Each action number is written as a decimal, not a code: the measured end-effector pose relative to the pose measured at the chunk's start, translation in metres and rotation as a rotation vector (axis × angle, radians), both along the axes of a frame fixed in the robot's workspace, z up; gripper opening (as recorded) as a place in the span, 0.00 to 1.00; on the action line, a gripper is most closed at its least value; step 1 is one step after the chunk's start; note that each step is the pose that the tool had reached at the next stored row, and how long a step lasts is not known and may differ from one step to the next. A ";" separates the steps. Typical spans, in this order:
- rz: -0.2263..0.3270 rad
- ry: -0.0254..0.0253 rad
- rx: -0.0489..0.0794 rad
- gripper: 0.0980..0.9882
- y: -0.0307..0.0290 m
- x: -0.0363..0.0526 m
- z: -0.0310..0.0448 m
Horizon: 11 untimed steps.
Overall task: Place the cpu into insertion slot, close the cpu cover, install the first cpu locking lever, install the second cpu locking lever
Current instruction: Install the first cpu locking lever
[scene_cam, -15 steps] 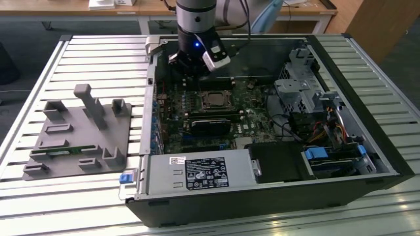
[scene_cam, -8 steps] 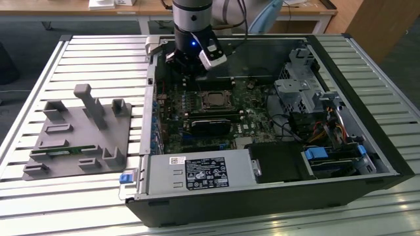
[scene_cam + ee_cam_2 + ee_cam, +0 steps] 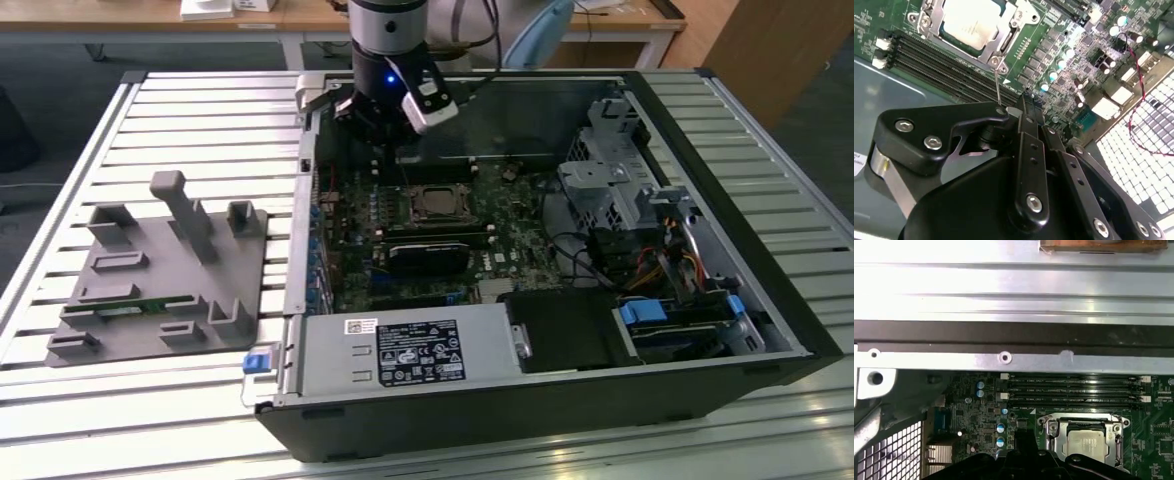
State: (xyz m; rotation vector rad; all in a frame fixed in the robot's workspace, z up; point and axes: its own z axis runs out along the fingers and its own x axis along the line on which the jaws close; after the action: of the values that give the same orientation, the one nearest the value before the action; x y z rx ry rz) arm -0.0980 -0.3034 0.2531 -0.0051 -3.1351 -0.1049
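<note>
Gripper (image 3: pixel 1021 102) hanging over the motherboard (image 3: pixel 1081 70), beside the covered socket.
The cpu (image 3: pixel 971 22) is sitting in the insertion slot (image 3: pixel 411 205), with the cpu cover (image 3: pixel 1053 436) lying flat around its edges. The gripper's fingers are pressing together just off 1 socket corner. A thin locking lever (image 3: pixel 997 85) is rising from that corner to the fingertips; whether it is being pinched cannot be told. 4 memory slots (image 3: pixel 1074 389) are running alongside the socket.

One cpu (image 3: pixel 1085 446), one cpu cover (image 3: pixel 1053 439), one computer case (image 3: pixel 534 420) and seemingly four memory slots (image 3: pixel 1074 389).
</note>
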 end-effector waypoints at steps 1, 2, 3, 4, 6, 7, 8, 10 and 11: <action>0.000 -0.0001 0.000 0.01 0.0007 0.0000 0.0007; 0.000 -0.0001 0.000 0.01 0.0013 0.0000 0.0011; 0.000 -0.0002 0.000 0.01 0.0018 0.0000 0.0012; 0.000 -0.0002 0.000 0.01 0.0024 0.0000 0.0012; 0.000 -0.0001 0.000 0.01 0.0038 0.0000 0.0012; 0.000 -0.0001 0.000 0.01 0.0048 0.0000 0.0012; 0.000 -0.0001 0.000 0.01 0.0056 0.0001 0.0012; 0.000 -0.0001 0.000 0.01 0.0066 0.0006 0.0012; 0.000 -0.0002 0.000 0.01 0.0070 0.0013 0.0012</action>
State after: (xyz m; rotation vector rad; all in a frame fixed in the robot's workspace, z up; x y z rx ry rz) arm -0.0967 -0.2964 0.2543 -0.0049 -3.1352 -0.1048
